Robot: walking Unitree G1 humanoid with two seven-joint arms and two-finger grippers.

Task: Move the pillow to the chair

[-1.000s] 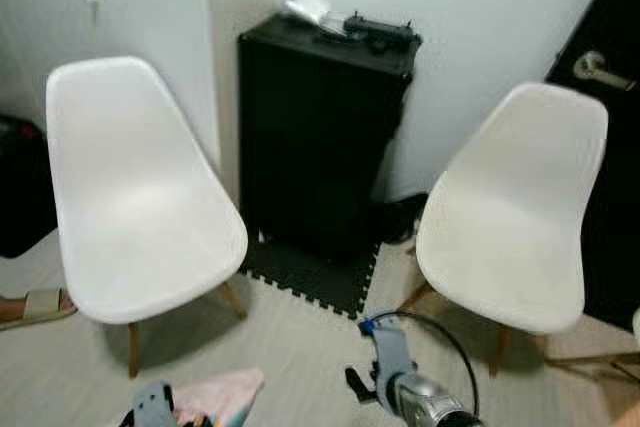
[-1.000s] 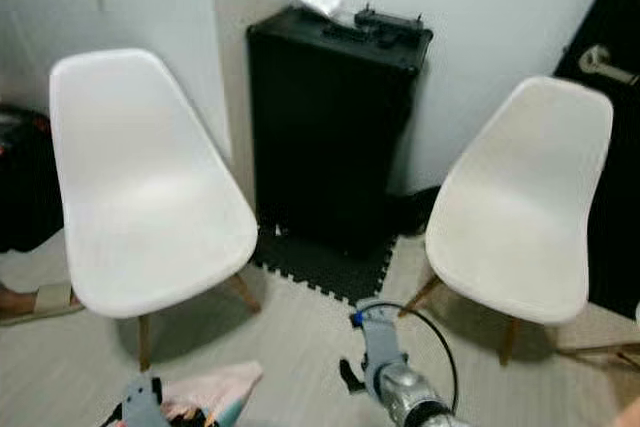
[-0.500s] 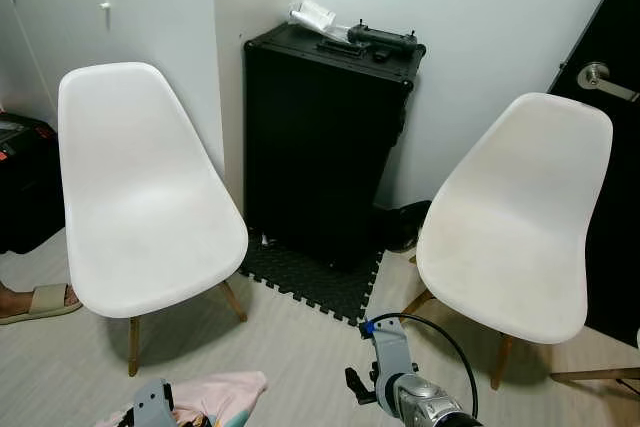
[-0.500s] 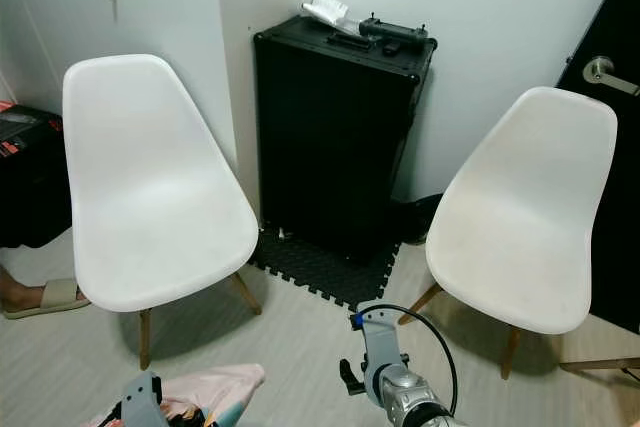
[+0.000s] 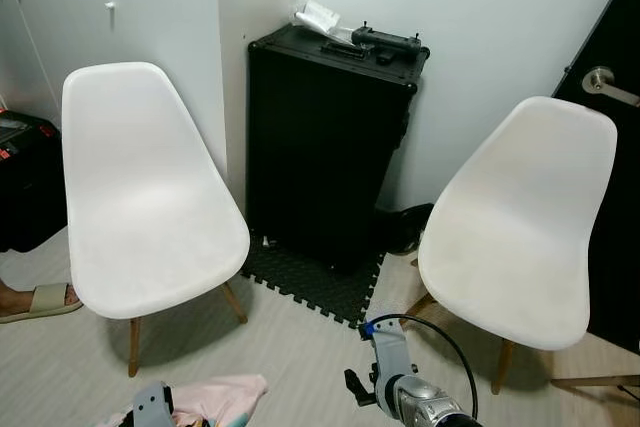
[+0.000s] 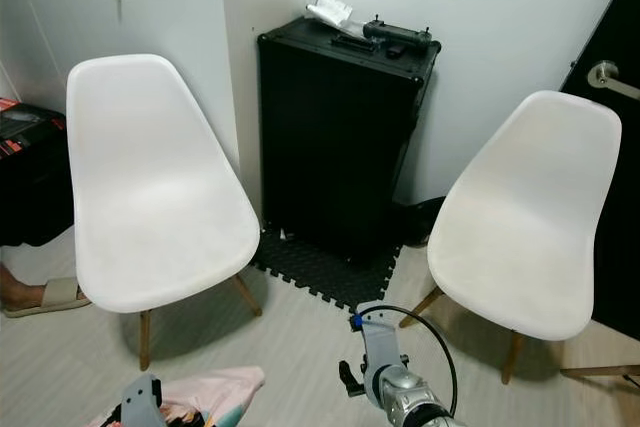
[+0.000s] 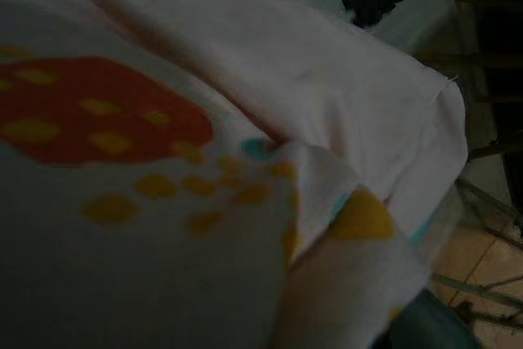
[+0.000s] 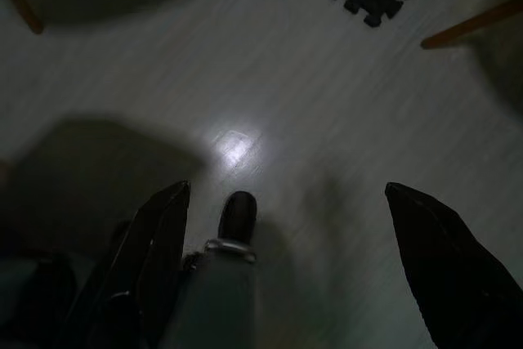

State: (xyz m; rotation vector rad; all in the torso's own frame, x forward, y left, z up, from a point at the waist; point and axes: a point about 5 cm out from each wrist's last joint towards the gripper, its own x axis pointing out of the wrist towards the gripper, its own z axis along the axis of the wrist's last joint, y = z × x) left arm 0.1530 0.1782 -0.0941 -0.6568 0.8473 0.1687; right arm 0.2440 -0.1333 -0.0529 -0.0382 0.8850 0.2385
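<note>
The pink pillow (image 5: 215,397) sits low at near left against the left claw (image 5: 152,405), grip unclear. The right claw (image 8: 286,226) hangs wide apart over the floor (image 8: 327,104), with white chairs (image 5: 150,207) beyond.

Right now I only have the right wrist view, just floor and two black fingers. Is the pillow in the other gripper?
Observer: The left wrist view has the pillow pressed right up against the camera, white cloth with red and yellow print, so the left arm seems to be carrying it.
Operator: Is there a chair ahead?
Observer: Two white ones. The left chair stands nearer the pillow's side, and its seat is bare.
Operator: What's between them?
Observer: A tall black case against the wall, on a dark foam mat.
Operator: Anyone close by?
Observer: A person's sandalled foot is beside the left chair.
</note>
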